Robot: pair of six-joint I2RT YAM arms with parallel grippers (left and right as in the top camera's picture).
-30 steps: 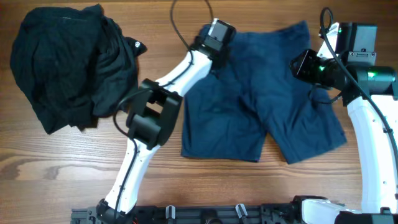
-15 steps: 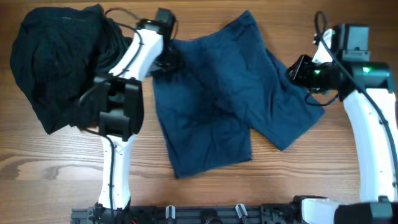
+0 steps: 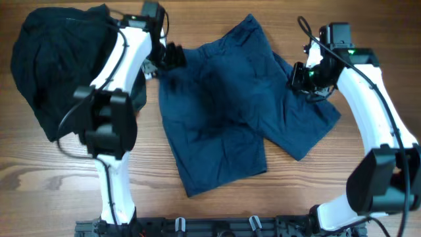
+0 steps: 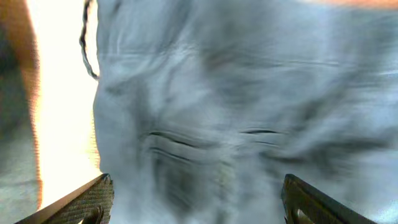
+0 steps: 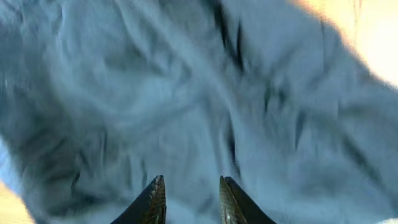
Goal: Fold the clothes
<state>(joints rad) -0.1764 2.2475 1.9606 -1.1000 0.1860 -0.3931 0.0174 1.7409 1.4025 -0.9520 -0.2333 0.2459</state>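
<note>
Left claw [image 4: 196,183] is hanging wide open over the waist corner of the shorts [image 3: 217,112], probably to grab it. Right claw [image 5: 189,183], jaws nearly together, is hovering at the far leg's edge; it is not gripping anything. Unfolded shorts are lying mid-worktop [image 3: 52,178].

Black heap [image 3: 62,72], probably garments, on wooden table [image 3: 39,187]

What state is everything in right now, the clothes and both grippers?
navy shorts: unfolded, wrinkled, lying flat and skewed.
black garment heap: crumpled pile, far left.
left gripper: wide open above the shorts, holding nothing.
right gripper: narrowly open above the shorts, nothing between its fingers.
</note>
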